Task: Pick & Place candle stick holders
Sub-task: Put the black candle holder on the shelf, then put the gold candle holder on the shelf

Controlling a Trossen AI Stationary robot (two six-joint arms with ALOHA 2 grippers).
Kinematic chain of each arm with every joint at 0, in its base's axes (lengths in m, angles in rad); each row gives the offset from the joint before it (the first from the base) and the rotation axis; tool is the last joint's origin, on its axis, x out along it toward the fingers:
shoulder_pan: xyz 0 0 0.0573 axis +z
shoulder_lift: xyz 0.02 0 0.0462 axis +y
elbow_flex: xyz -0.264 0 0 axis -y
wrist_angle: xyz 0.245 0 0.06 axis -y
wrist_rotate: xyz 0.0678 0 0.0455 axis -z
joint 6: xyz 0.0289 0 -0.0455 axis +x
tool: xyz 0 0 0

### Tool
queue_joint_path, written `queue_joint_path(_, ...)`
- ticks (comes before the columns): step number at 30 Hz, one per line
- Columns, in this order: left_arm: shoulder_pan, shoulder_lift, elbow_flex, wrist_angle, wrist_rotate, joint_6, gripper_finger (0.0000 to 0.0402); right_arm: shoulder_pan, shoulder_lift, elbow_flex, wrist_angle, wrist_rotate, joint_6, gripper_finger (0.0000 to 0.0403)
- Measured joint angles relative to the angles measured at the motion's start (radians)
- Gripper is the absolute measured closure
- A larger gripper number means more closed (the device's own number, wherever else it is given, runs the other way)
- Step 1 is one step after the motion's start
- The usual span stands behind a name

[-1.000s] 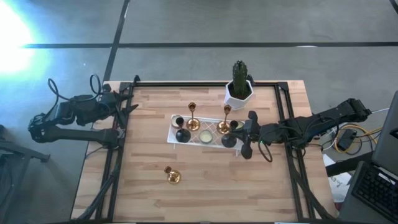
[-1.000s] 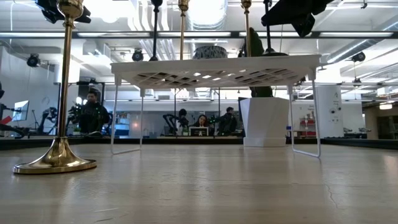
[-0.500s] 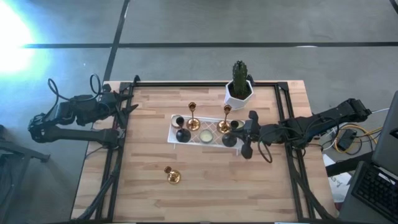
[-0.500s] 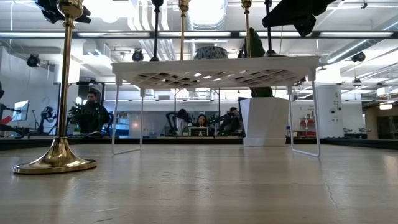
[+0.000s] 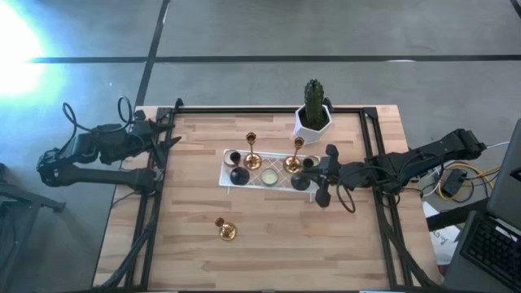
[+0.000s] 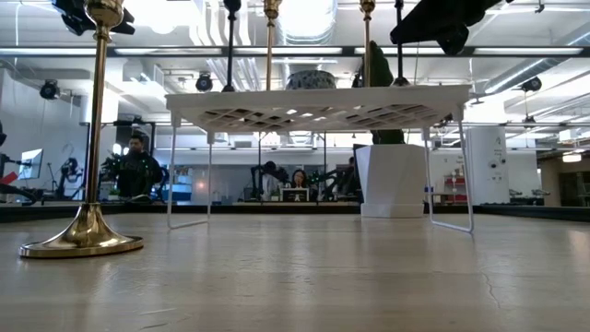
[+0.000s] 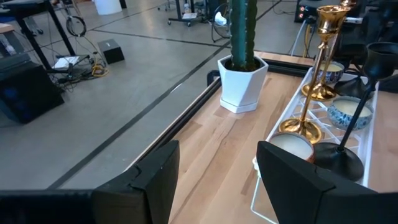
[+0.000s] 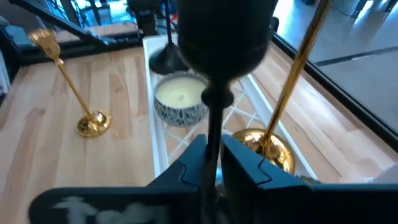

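Observation:
A white wire rack (image 5: 244, 184) stands mid-table. On it stand two gold holders (image 5: 252, 155) (image 5: 295, 159) and a black holder (image 5: 237, 173). A third gold holder (image 5: 225, 229) stands on its round base on the bare wood near the front. My right gripper (image 5: 316, 177) reaches in from the table's right and is shut on a second black holder (image 5: 301, 181) over the rack's right end. My left gripper (image 5: 167, 134) is open and empty at the table's far left edge. My right gripper pinches the black holder's thin stem (image 8: 212, 134), just under the cup, between its two fingers (image 8: 245, 158). The fingers come about level from the table's right and lie across the stem. The holder stands upright, its cup (image 8: 224, 37) on top. The fingers are clear of its base.
A white pot with a green cactus (image 5: 313, 114) stands behind the rack's right end. Pale tealights in small bowls (image 5: 269, 178) (image 8: 180, 99) sit on the rack between the holders. Bare wood lies to the left and front. Black frame rails (image 5: 383, 220) run along the table's sides.

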Motion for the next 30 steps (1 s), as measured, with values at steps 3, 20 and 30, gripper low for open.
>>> queue_joint_path(3, 0.0, 0.0, 0.0, 0.0, 0.023, 0.0, 0.0181, 0.001, 0.003, 0.0, -0.01, -0.002, 0.004, 0.0342)
queue_joint_path(20, 0.0, 0.0, 0.0, -0.005, 0.049, -0.001, 0.0181, 0.003, -0.053, 0.06, -0.193, -0.003, 0.078, 0.022)
queue_joint_path(30, 0.0, 0.0, 0.0, -0.012, 0.056, -0.005, 0.0182, 0.079, -0.149, 0.115, -0.48, -0.004, 0.248, 0.0227)
